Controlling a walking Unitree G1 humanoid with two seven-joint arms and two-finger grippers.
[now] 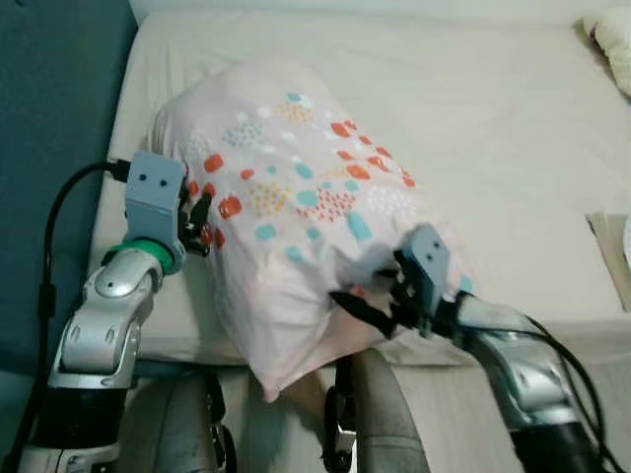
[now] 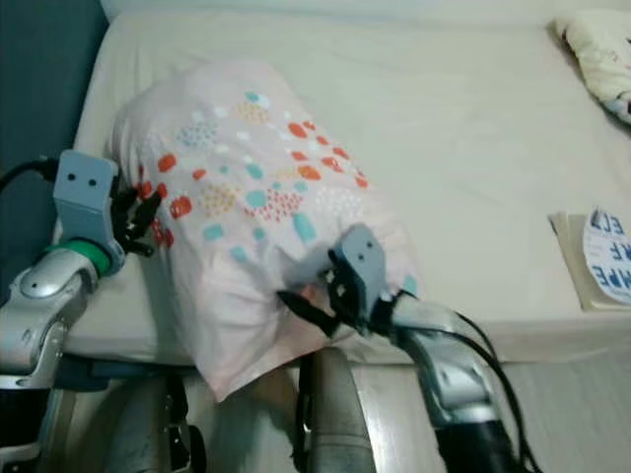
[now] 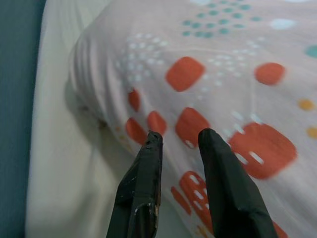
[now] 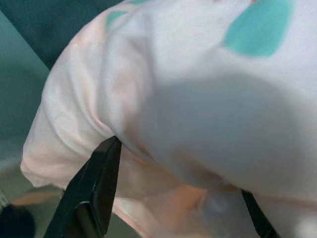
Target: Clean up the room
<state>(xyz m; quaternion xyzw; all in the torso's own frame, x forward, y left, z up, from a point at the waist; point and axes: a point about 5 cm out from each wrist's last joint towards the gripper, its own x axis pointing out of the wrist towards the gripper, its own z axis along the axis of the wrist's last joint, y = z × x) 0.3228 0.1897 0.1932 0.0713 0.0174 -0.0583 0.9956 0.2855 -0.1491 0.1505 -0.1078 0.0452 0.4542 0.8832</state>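
Both grippers work the patterned pillow [image 1: 296, 207], which lies on the cream mattress [image 1: 473, 128] with its near end hanging over the edge. Left gripper [image 3: 179, 141] presses against the pillow's side, fingers slightly parted with no fabric between them. Right gripper [image 1: 370, 301] has its spread fingers [image 4: 96, 183] straddling the overhanging end, fabric bulging between them. A paper-like item [image 2: 596, 258] lies at the mattress's right.
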